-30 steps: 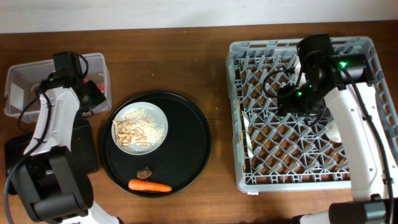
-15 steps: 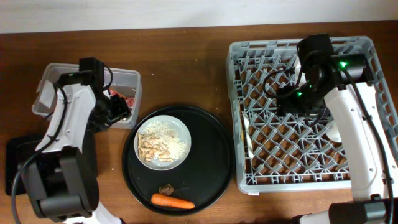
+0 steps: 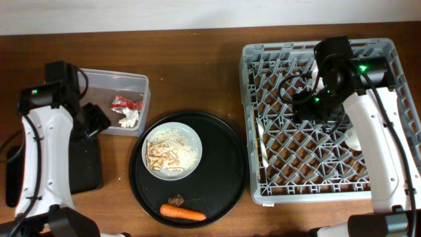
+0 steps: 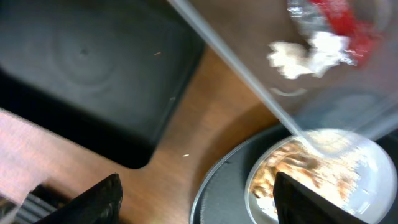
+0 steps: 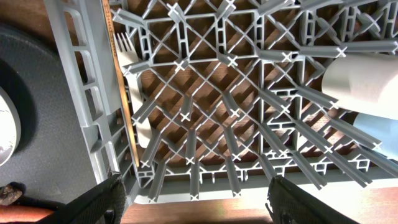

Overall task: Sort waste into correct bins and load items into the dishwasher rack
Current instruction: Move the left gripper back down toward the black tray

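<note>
The left jaws gape empty beside the clear rectangular plastic bin (image 3: 105, 84) holding a red wrapper (image 3: 125, 102); the right jaws gape empty above the grey plastic dishwasher rack (image 3: 296, 158).

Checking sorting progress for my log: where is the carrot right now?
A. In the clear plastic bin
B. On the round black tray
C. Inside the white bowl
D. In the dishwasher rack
B: the carrot lies on the round black tray, near its front edge and apart from the white bowl.
</note>
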Controlling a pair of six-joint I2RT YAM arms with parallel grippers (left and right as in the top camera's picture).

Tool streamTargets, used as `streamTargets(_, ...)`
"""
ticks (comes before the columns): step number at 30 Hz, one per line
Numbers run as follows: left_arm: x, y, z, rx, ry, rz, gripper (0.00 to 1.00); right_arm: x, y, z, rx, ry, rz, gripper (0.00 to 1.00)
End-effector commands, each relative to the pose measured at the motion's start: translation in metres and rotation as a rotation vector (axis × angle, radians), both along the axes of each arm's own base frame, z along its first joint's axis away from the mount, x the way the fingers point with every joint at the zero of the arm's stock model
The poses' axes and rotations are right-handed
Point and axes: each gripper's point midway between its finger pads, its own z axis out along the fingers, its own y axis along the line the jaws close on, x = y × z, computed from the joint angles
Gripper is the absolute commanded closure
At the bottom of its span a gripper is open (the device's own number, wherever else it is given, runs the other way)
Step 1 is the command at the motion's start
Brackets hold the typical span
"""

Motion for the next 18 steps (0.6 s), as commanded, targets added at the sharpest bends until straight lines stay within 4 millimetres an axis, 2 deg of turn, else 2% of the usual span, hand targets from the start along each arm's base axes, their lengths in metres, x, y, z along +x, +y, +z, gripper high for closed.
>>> streamTargets(1, -0.030, 0.026, -0.041, -0.006, 0.089, 0.167, 0.27, -0.001, -0.002, -0.002, 0.000, 0.007, -0.001, 0.24)
streamTargets(3, -0.045, 0.027, -0.071, -0.020, 0.130, 0.187, 0.31, 0.000, -0.002, -0.002, 0.000, 0.007, -0.001, 0.24)
streamTargets(4, -0.048, 0.025, -0.080, -0.026, 0.137, 0.186, 0.31, -0.001, -0.002, -0.002, 0.000, 0.007, -0.001, 0.24)
streamTargets(6, -0.061, 0.019, -0.114, -0.041, 0.157, 0.186, 0.32, -0.001, -0.002, -0.002, 0.000, 0.008, -0.001, 0.24)
streamTargets(8, -0.066, 0.017, -0.129, -0.039, 0.153, 0.186, 0.37, -0.001, -0.002, -0.002, 0.000, 0.008, -0.001, 0.24)
streamTargets(9, -0.065, 0.017, -0.131, -0.038, 0.144, 0.185, 0.39, -0.001, -0.002, -0.002, 0.000, 0.008, -0.001, 0.24)
streamTargets(10, -0.059, 0.017, -0.131, -0.046, 0.122, 0.184, 0.48, -0.001, -0.002, -0.002, 0.000, 0.008, -0.001, 0.24)
streamTargets(12, -0.054, 0.008, -0.132, -0.099, 0.101, 0.157, 0.53, -0.001, -0.002, -0.002, 0.000, 0.008, -0.001, 0.24)
streamTargets(15, -0.049, -0.012, -0.135, -0.213, 0.077, 0.043, 0.54, -0.001, -0.002, -0.002, 0.000, 0.008, -0.001, 0.24)
streamTargets(18, -0.065, -0.026, -0.140, -0.275, 0.129, 0.015, 0.53, -0.001, -0.002, -0.002, 0.000, 0.007, -0.001, 0.24)
